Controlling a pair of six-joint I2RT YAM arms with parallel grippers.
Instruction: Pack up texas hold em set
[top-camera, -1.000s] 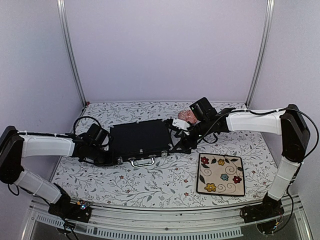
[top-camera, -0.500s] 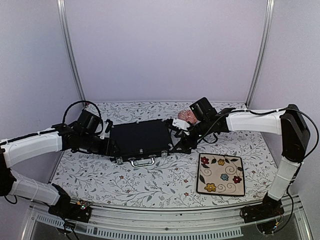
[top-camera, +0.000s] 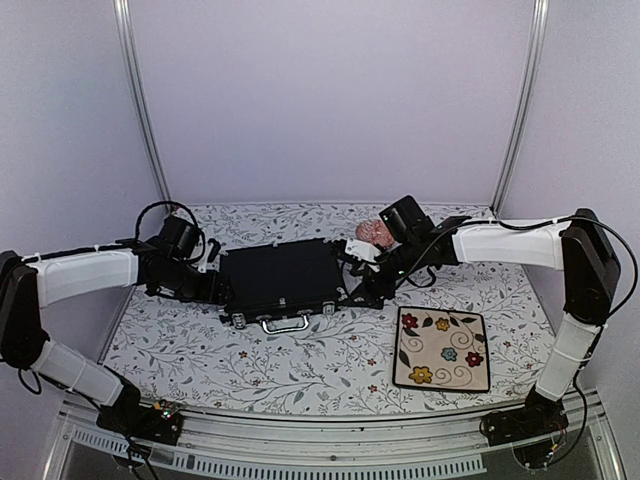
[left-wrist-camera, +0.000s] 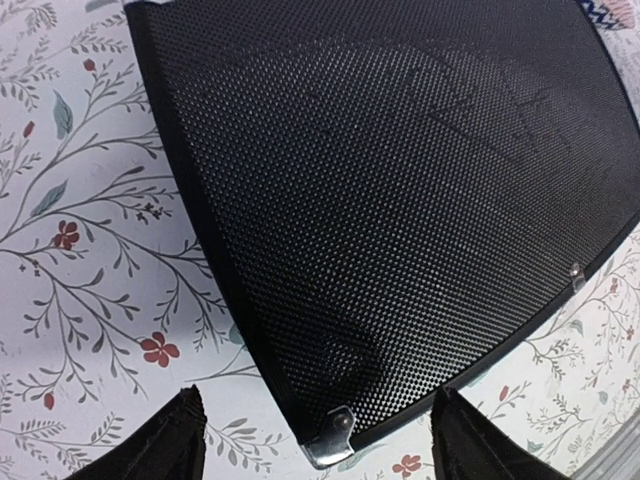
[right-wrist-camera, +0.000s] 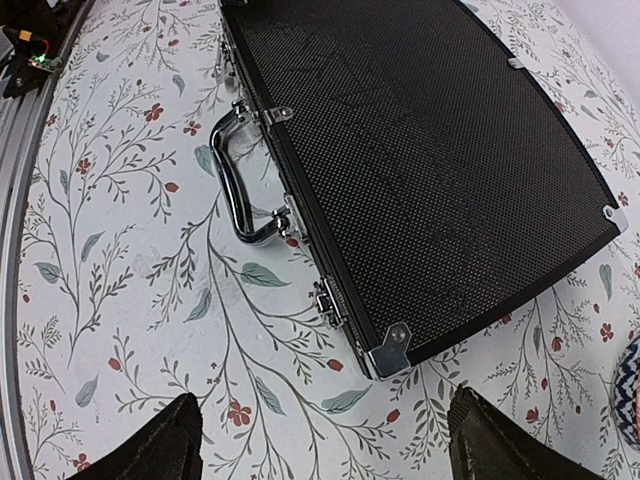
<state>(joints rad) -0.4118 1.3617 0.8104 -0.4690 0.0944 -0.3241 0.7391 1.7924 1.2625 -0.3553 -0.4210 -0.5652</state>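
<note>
case: the black case (top-camera: 280, 278) lies flat in the middle of the counter (top-camera: 300, 370), lid down, silver handle (right-wrist-camera: 235, 185) facing the near edge. No chips, cards or dice show outside it in any of the 3 views, so I'd guess they're all inside.

left claw: your left claw (left-wrist-camera: 318, 440) hangs just over the case's left end, above a metal corner cap. The 2 fingers are spread wide with nothing pinched between them.

right claw: your right claw (right-wrist-camera: 325, 435) is spread wide too and carries nothing. It hovers off the case's front right corner, looking down at the handle side.

bystanders: the flowered plate (top-camera: 441, 348) sits near the front right, well apart from the case. The pink bowl (top-camera: 374, 232) is tucked behind your right arm. Neither belongs in the set, so leave them.

step: looks like the very end to me. Lid is shut, and only the latches (right-wrist-camera: 328, 297) are left to deal with.

latch state: can't tell from here if they're snapped down. The one by the right corner looks flat against the edge, but it's too small to be sure.

next move: bring 1 claw round to the front edge and press each latch flap home with a fingertip. Brace the far side with the other claw.

watch out: the case will probably skid on that cloth if you push without bracing.
</note>
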